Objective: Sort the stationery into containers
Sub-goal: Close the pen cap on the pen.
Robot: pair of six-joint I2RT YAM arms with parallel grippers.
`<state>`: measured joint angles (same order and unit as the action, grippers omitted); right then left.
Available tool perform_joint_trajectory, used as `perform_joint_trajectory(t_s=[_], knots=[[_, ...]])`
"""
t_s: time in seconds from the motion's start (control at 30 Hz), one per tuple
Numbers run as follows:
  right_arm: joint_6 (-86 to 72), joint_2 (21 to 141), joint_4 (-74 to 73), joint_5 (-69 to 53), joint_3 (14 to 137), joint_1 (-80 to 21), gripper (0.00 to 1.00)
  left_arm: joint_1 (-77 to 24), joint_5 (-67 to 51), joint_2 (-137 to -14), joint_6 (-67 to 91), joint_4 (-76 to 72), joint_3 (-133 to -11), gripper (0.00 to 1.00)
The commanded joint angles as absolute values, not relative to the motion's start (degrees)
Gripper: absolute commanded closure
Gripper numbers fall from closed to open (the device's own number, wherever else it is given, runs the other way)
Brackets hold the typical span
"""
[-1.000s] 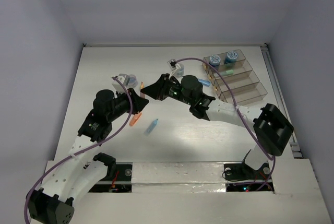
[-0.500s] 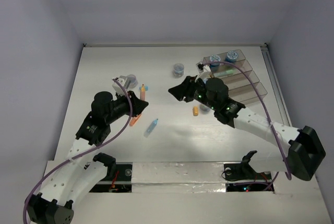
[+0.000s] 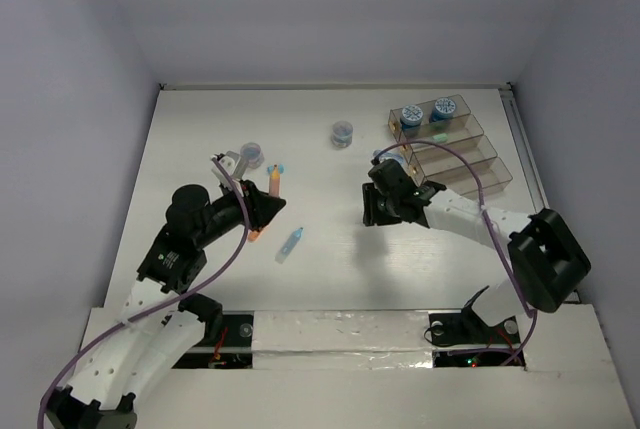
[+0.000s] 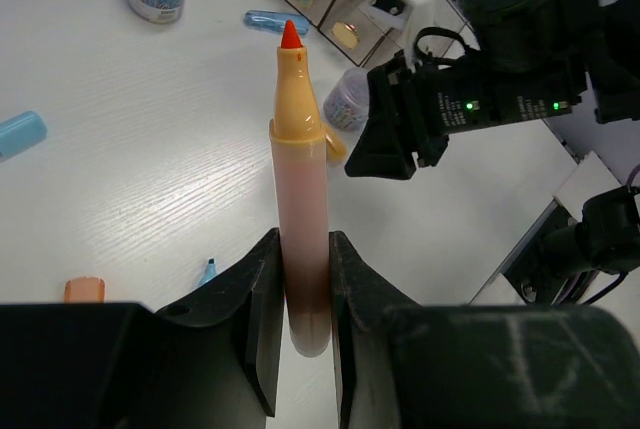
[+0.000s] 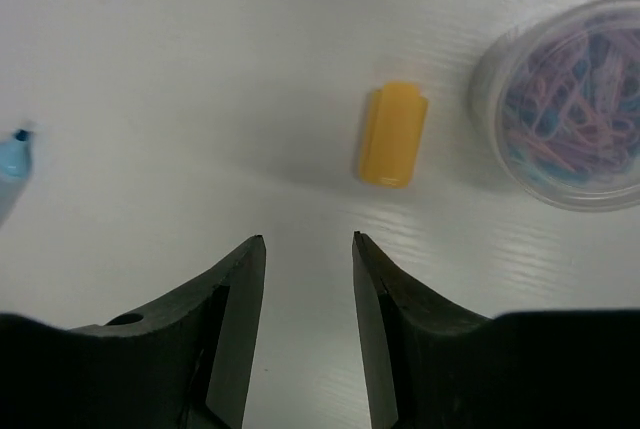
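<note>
Left gripper (image 4: 300, 251): fingers clamped tight on the orange marker (image 4: 299, 179), near the back end of its barrel.
Orange marker: cap's off, red tip pointing away from the wrist and out over the white table (image 3: 200, 129), left of the middle.
Right gripper (image 5: 305, 249): fingers a fair bit apart with nothing between them, angled down at the table.
Yellow cap (image 5: 392, 135): lying flat just past the right gripper's fingertips, a little right of the gap, just beside a clear jar of paper clips (image 5: 570, 109).
Containers (image 3: 452, 149): stepped rack at the far right of the table. Two blue rolls (image 3: 411, 115) sit in the farthest bin.
Loose bits: another small jar (image 3: 342, 133) mid-table at the far side, and a light-blue stick (image 3: 290, 242) near the front, between the arms.
</note>
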<state>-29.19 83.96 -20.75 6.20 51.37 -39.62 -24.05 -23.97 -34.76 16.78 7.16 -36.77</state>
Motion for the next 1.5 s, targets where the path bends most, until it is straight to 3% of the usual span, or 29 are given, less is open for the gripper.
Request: perform_joint_trajectory(t_s=[0.0,0.23,0.67,1.17,1.47], knots=[[-27.6,86.5,-24.8,9.4,55.5,-38.6,0.51,-25.0,-24.1,-33.5,16.3,5.6,-37.5,1.00],[-25.9,92.1,-23.7,9.7,58.8,-36.9,0.34,-25.6,-23.9,-32.8,16.3,5.7,-37.4,1.00],[-25.4,96.8,-20.6,5.5,59.0,-36.4,0.33,-25.6,-23.8,-32.9,16.3,5.6,-37.4,1.00],[-27.7,97.5,-13.1,-9.8,60.4,-36.9,0.33,-25.6,-23.2,-33.0,16.3,5.7,-37.5,1.00],[-26.7,96.9,-9.4,-14.9,60.5,-37.4,0.24,-25.6,-23.3,-33.1,16.3,5.7,-37.4,1.00]])
